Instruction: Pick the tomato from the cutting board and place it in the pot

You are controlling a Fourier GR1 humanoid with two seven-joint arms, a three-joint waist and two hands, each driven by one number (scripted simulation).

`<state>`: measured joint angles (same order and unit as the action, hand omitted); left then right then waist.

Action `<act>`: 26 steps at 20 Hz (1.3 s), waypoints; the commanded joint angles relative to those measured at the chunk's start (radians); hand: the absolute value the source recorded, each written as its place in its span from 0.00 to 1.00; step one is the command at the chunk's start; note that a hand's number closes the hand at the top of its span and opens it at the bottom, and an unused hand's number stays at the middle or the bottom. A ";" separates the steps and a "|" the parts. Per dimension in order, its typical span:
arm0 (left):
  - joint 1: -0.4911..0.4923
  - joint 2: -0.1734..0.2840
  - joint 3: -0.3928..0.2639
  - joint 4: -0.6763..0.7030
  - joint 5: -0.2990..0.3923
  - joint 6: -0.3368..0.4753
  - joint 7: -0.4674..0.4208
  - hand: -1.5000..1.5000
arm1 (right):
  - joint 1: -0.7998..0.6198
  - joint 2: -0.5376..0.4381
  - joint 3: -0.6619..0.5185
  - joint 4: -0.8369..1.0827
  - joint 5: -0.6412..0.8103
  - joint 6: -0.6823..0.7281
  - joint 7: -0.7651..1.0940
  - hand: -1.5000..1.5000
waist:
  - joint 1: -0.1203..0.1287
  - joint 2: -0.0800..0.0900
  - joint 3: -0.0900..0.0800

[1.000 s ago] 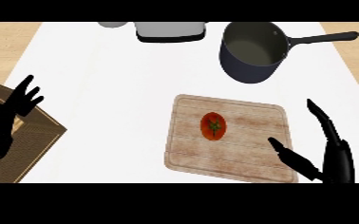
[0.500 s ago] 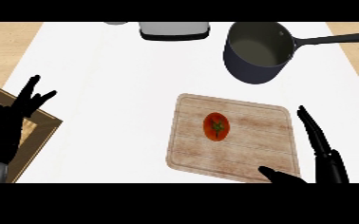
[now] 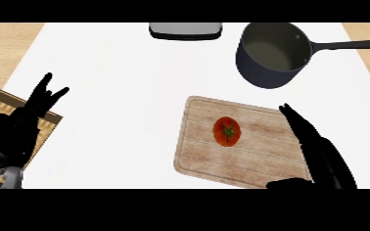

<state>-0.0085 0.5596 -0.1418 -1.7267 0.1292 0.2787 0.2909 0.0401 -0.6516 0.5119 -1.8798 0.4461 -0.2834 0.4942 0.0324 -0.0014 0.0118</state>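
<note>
Right hand (image 3: 318, 147) now stretched over cutting board (image 3: 209, 149) beside tomato (image 3: 227, 131), fingers straight, left hand (image 3: 33, 115) relaxed.

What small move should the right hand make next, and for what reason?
Probably the right hand should slide left and lower toward the tomato. Its fingers are straight and open over the right side of the cutting board, apart from the tomato, which lies untouched near the board's middle. The pot waits beyond the board.
</note>
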 commanded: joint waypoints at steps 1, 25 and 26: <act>0.025 -0.037 -0.022 0.062 -0.027 0.009 -0.052 0.50 | -0.124 0.007 0.075 -0.046 -0.004 0.212 0.253 0.00 | 0.005 0.008 -0.019; 0.045 -0.108 0.050 0.207 -0.040 -0.051 -0.191 0.50 | -0.519 0.385 0.103 0.326 -0.002 0.484 0.578 0.00 | -0.023 0.004 -0.013; 0.008 -0.078 0.083 0.202 -0.029 -0.065 -0.153 0.50 | -0.495 0.402 0.119 0.340 0.017 0.462 0.571 0.00 | -0.025 0.003 -0.012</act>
<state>-0.0369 0.4669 -0.1016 -1.6101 0.0956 0.2245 0.1370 -0.4457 -0.2883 0.6284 -1.5892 0.4469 0.1559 1.0107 0.0045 -0.0048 0.0166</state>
